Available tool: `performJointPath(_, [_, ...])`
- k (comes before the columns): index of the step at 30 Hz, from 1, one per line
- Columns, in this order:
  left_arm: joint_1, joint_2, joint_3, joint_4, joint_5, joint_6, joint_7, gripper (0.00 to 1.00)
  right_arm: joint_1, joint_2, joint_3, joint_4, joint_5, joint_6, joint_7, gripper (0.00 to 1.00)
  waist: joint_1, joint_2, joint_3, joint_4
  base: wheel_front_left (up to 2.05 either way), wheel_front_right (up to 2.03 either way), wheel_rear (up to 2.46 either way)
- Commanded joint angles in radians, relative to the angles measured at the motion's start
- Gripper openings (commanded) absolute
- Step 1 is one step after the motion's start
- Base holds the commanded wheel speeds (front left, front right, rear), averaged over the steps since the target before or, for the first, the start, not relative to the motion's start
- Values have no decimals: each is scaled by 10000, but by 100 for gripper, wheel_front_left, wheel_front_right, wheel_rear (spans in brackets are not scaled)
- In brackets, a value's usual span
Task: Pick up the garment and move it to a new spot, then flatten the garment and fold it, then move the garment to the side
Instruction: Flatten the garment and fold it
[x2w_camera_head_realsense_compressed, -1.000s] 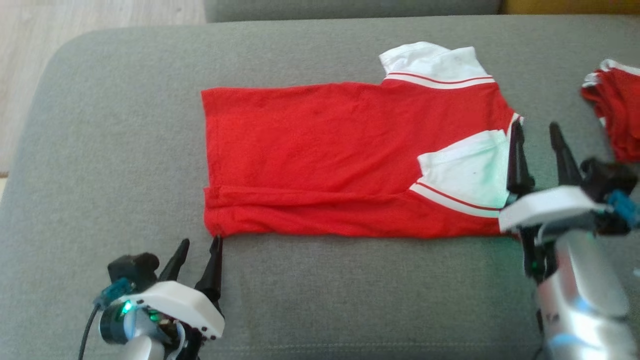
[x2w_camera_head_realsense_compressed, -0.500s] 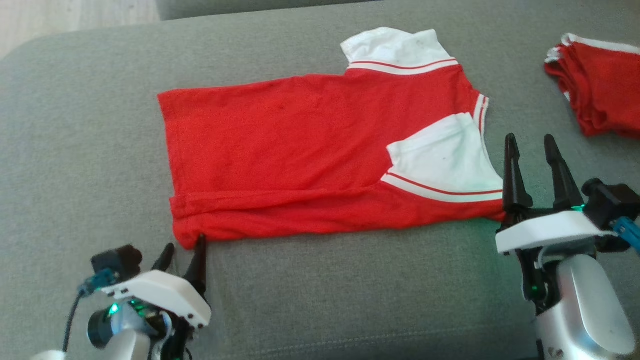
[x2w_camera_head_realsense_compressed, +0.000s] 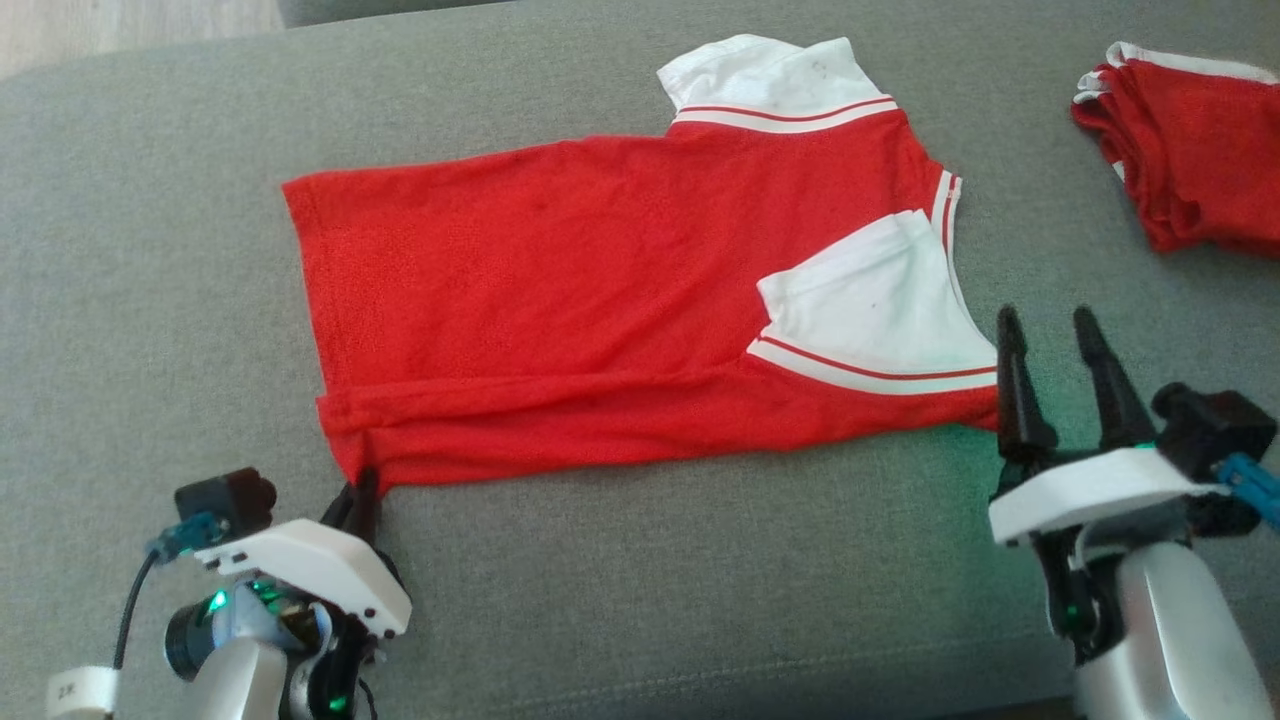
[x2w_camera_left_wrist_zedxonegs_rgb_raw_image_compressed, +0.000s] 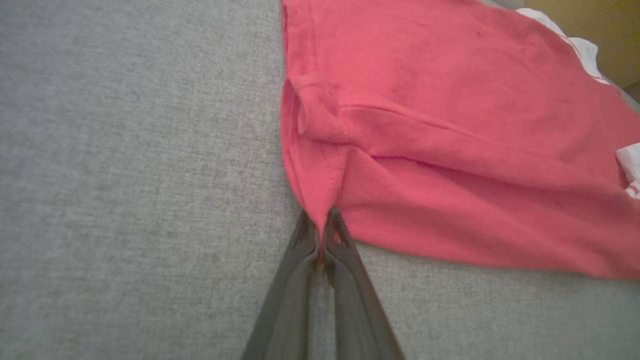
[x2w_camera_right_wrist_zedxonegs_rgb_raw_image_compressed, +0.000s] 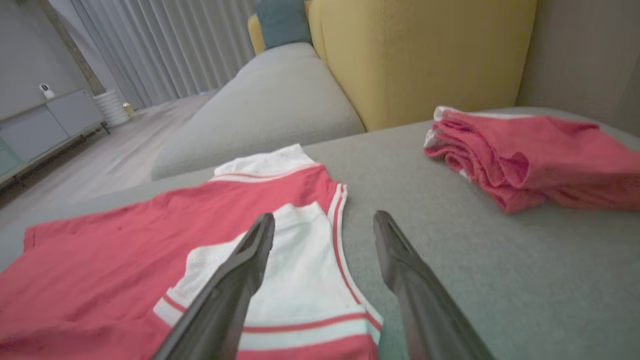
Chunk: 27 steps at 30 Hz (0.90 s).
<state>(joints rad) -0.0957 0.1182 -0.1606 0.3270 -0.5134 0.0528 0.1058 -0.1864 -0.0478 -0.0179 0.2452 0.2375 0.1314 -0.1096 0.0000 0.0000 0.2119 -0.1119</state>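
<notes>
Left hand (x2w_camera_head_realsense_compressed: 362, 490) is at the near left corner of the shirt (x2w_camera_head_realsense_compressed: 560, 300), fingers pressed together and pinching the hem. In the left wrist view the red cloth bunches to a point right between the tips. The shirt itself lies spread out on the grey couch (x2w_camera_head_realsense_compressed: 150, 300), bottom hem to the left and collar end to the right. It's red with white sleeves that have a red stripe. One sleeve sticks out past the shirt's far edge and the other is folded in over the body, and a long crease runs along the near edge. Just off the shirt's near right corner is the right hand (x2w_camera_head_realsense_compressed: 1045, 325), fingers spread wide; it isn't touching the cloth. Further right of the shirt, well apart, sits a folded red pile (x2w_camera_head_realsense_compressed: 1190, 170).
</notes>
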Motion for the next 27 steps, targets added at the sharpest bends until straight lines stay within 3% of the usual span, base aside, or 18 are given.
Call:
performJointPath(1, [-247,138,155,-125,-22,-2,152,0,62,-25,185,-293,-78,-7,287,100,0,0,2,27,0,0,0])
performJointPath(8, [-70,368,199,-713,28,51,36,0,929,-25,-254,-176,-105,-7,1525,100,0,0,-22,232,0,0,0])
performJointPath(13, [40,510,231,-1125,102,128,-20,0,914,-24,-440,88,-41,-7,1816,100,0,0,19,293,0,0,0])
performJointPath(25, [-13,602,244,-1527,139,306,-101,0,-278,-24,-397,2206,-118,-7,2245,100,0,0,167,560,0,0,0])
performJointPath(26, [-17,618,256,-1503,127,304,-117,0,-357,-24,-351,2381,-118,-7,2304,97,0,0,167,575,0,0,0])
performJointPath(27, [-23,630,260,-1480,121,300,-132,0,-430,-24,-309,2533,-111,-7,2350,76,0,0,165,588,0,0,0])
